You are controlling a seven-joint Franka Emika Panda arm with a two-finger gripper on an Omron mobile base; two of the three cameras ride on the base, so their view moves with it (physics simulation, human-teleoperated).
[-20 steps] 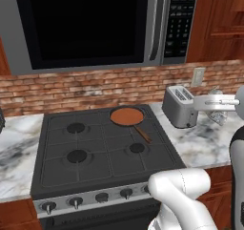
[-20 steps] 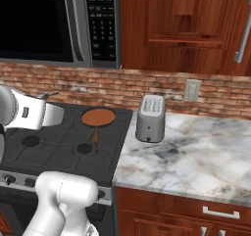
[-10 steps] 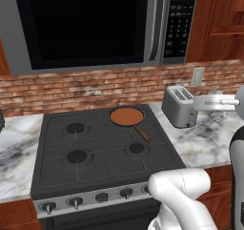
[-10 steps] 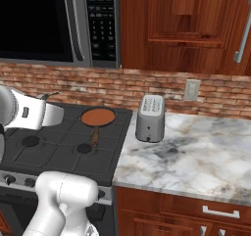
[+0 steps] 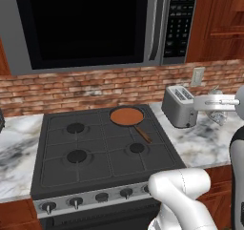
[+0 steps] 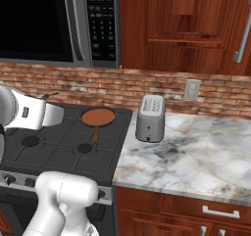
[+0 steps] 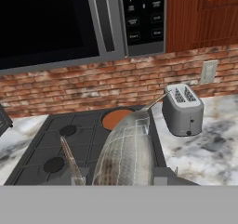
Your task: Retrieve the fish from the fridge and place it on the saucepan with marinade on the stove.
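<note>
In the hand view the fish [image 7: 125, 153], a slim silvery-grey body, runs from between my fingers toward the stove, and my gripper [image 7: 118, 179] is shut on it. The fish hides most of the fingers. The saucepan [image 5: 127, 116] stands on the back right burner of the dark stove [image 5: 95, 162], its flat reddish-brown marinade [image 6: 98, 116] showing and its thin brown handle [image 5: 144, 134] pointing to the front right. My hand [image 5: 212, 102] hovers in front of the stove, nearer to me than the toaster, well apart from the pan. The fridge is out of view.
A silver toaster [image 5: 178, 106] stands on the marble counter [image 6: 196, 156] just right of the stove. A microwave [image 5: 95, 24] hangs low over the burners. A brick wall [image 6: 162, 88] with an outlet [image 6: 191, 89] closes the back, with wooden cabinets above.
</note>
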